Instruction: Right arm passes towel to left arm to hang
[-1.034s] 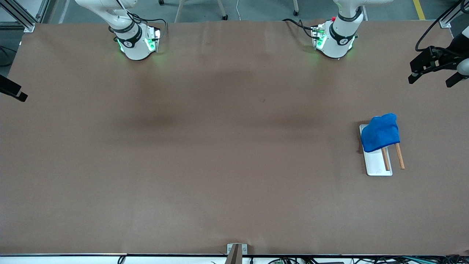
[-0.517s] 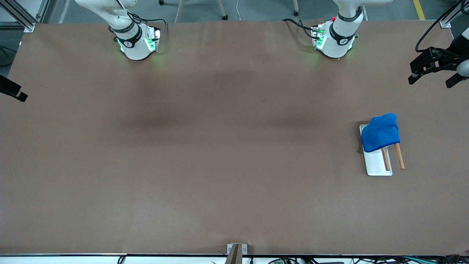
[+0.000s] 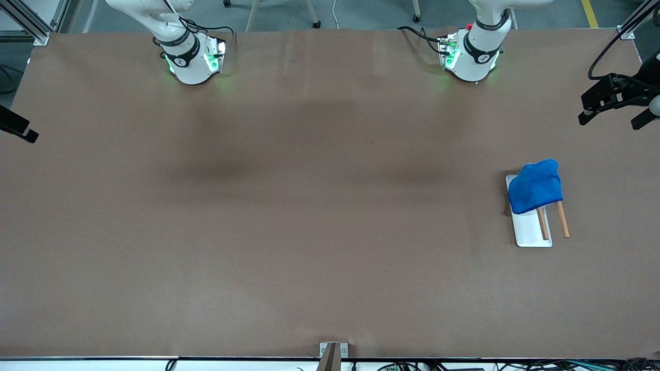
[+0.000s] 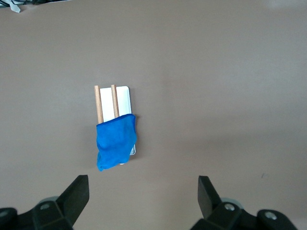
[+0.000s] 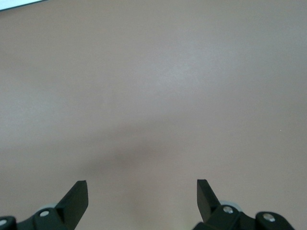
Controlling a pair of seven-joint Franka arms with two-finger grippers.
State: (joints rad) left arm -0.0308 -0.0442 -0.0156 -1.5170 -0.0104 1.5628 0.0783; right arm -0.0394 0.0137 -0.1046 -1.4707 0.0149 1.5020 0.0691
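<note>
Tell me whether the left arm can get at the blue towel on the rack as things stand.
Probably yes. The left gripper hangs open over the left arm's end of the table, and the towel lies draped over the rack's wooden rails on their white base, with nothing over it. The right arm waits.

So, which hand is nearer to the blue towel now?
The left hand: it hangs open at the towel's end of the table. The right hand, open too, is at the table's right-arm end.
</note>
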